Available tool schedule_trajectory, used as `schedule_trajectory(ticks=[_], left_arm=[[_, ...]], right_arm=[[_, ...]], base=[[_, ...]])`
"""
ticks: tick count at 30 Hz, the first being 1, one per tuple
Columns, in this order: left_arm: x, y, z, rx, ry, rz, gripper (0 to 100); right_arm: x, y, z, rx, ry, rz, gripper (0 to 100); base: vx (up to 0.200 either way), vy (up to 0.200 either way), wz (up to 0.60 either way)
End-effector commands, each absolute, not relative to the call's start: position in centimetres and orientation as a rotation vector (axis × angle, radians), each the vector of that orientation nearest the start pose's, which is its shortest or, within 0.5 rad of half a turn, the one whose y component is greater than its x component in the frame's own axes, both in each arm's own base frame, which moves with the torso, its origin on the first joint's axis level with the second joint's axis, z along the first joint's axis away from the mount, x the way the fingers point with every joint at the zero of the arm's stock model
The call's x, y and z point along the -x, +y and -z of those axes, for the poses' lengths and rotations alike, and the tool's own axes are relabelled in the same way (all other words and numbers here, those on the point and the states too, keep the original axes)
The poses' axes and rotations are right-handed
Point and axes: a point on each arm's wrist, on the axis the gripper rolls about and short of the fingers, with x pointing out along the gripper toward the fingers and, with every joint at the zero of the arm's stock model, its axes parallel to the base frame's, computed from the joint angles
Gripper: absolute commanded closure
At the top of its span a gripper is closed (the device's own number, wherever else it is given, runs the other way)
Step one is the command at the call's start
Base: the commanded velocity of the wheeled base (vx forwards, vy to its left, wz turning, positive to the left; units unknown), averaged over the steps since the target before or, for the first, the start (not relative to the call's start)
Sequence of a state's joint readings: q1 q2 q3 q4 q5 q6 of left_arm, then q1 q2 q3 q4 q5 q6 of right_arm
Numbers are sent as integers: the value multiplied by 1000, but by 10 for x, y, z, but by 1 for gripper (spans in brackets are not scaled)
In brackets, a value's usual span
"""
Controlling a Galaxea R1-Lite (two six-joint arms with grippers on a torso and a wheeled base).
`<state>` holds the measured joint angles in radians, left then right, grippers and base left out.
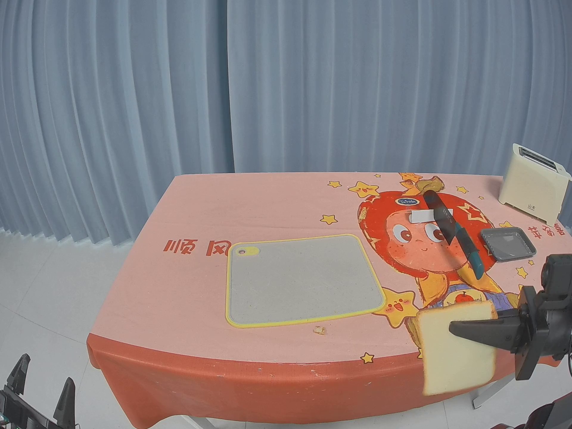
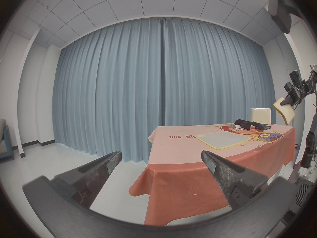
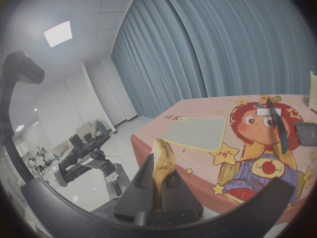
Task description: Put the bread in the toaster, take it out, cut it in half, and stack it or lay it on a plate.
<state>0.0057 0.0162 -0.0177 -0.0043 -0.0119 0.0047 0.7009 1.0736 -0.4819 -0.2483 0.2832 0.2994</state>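
My right gripper [image 1: 472, 331] has its fingers pinched on one edge of the slice of bread [image 1: 457, 347], and in my right wrist view the two dark fingers [image 3: 140, 182] press against both faces of the slice with the crust standing up between them. I hold the bread in the air at the near right corner of the table [image 1: 179, 281], standing on edge with its pale face turned towards my head, its lower part hanging past the table's front edge. My left gripper [image 1: 44, 376] sits low, off the near left corner of the table and well apart from everything on it, with its fingers [image 2: 228, 176] spread wide and nothing between them. On the pink cartoon tablecloth a grey cutting board [image 1: 302, 279] with a yellow rim lies flat near the middle, and a small crumb [image 1: 320, 330] lies just in front of it. To the right of the board a knife [image 1: 456, 230] with a black blade and a teal handle lies at a slant, and just beside its handle is a small dark grey tray [image 1: 508, 243]. The cream toaster [image 1: 534, 183] stands upright at the far right corner, slots facing up, well apart from the bread. A blue-grey curtain [image 1: 238, 72] hangs behind the table
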Motion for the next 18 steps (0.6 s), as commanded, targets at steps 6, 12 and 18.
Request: schedule_trajectory(ticks=[6, 12, 18], left_arm=[[23, 0, -76, -5, -5, 6, 0], [23, 0, -76, -5, -5, 6, 0], [23, 0, -76, -5, -5, 6, 0]], right_arm=[[-124, 116, -191, -348, 568, -887, 100], [-125, 121, -190, -475, 622, -870, 100], [-113, 123, -174, -438, 681, -890, 100]], base=[[0, 0, 0], [0, 0, 0], [0, 0, 0]])
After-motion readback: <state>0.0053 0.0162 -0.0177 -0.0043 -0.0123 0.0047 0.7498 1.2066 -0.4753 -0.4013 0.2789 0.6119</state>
